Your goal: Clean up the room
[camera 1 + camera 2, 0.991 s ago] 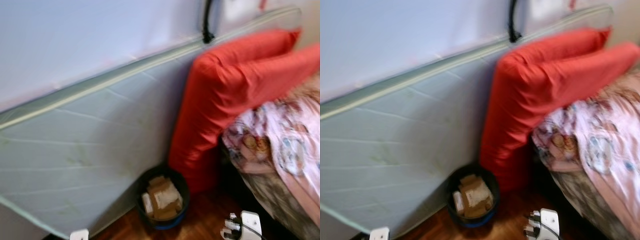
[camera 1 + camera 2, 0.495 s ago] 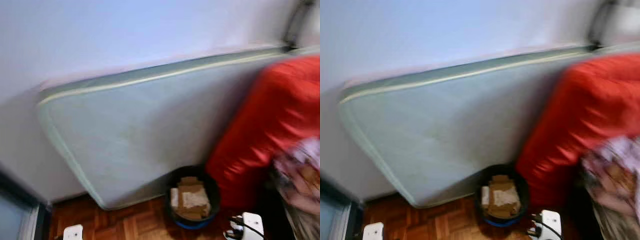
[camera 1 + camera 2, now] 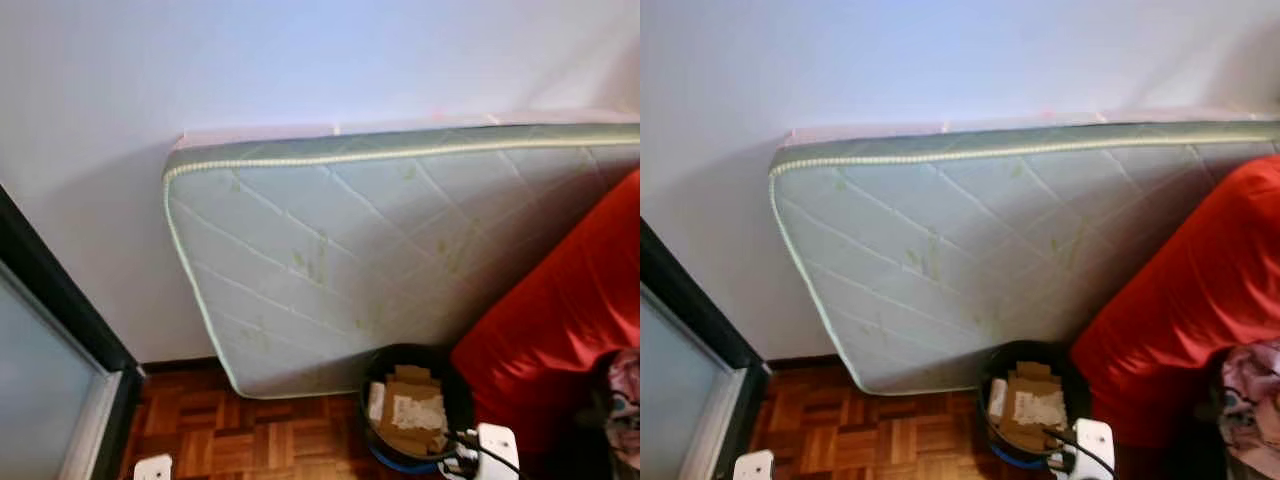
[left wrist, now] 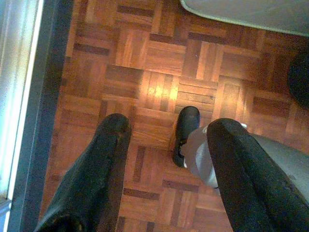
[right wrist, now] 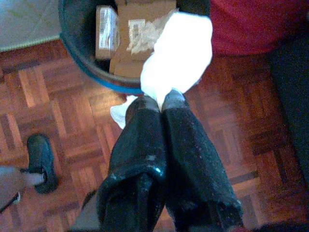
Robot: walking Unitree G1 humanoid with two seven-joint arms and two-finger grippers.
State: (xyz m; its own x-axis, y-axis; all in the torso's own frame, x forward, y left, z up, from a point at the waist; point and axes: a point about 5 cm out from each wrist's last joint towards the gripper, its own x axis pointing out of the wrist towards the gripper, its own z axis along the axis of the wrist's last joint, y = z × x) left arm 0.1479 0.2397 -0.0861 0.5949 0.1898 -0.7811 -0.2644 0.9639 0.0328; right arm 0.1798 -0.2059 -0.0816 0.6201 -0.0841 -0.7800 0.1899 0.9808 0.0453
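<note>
- Right gripper: jaws closed together on a white crumpled wad, which hangs at their tips over the rim of the bin, partly above the bin's contents and partly above the parquet floor.
- Left gripper: jaws spread wide with nothing between them, pointing down at bare parquet; one black finger lies toward a grey door frame.
- Bin: round and dark with a blue lower edge, standing on the floor and holding pieces of brown cardboard, one bearing a pale printed label.
- Mattress: pale green and quilted, standing on its long edge and leaning against the white wall; its lower rounded corner sits just beside the bin.
- Red cushion: upright and touching the mattress face, immediately next to the bin on the robot's right.
- Patterned cloth: pink and floral, at the right margin beside the red cushion.
- Person's foot: a dark shoe on the parquet, seen between the left gripper's fingers.
- Glass door: dark-framed, on the robot's left, meeting the wall at the floor corner.
</note>
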